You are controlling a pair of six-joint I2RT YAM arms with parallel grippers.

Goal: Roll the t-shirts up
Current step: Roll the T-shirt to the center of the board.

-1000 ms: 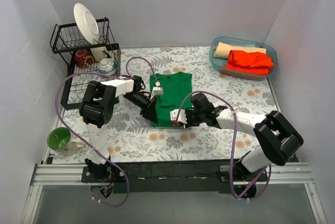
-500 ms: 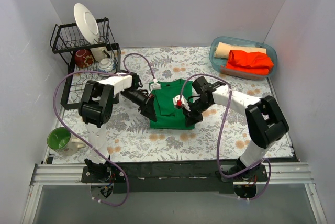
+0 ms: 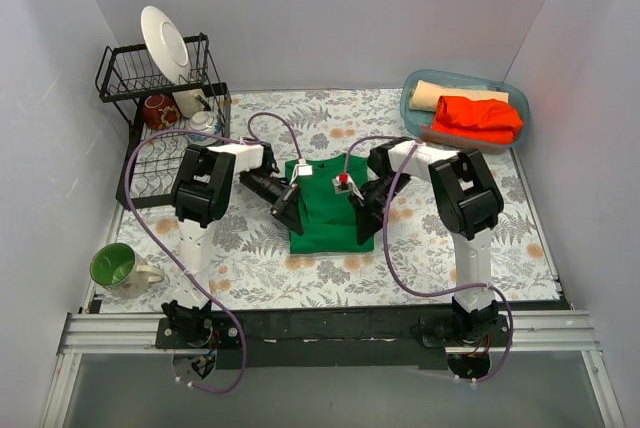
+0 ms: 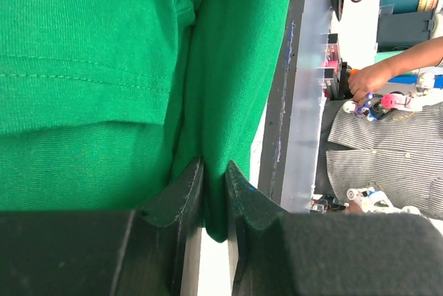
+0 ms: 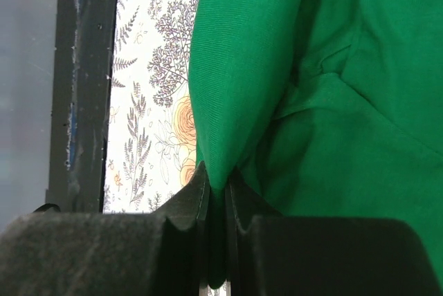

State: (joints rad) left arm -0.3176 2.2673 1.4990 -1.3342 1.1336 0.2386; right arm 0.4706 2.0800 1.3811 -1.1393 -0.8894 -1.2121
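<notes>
The green t-shirt (image 3: 327, 213) lies folded in the middle of the floral desk (image 3: 250, 273), between the two arms. The left fingers (image 4: 181, 196) pinch a fold of green cloth at the shirt's left edge. The right fingers (image 5: 188, 202) are pressed onto a fold at its right edge. A second ago the right arm reached in from the near right, its fingers at the shirt's right edge; the wrist has since turned and the fingers have closed. The left fingers have stayed put. The orange-red t-shirt (image 3: 478, 118) and the tan t-shirt (image 3: 450, 95) lie in the blue bin (image 3: 412, 113) at the far right.
</notes>
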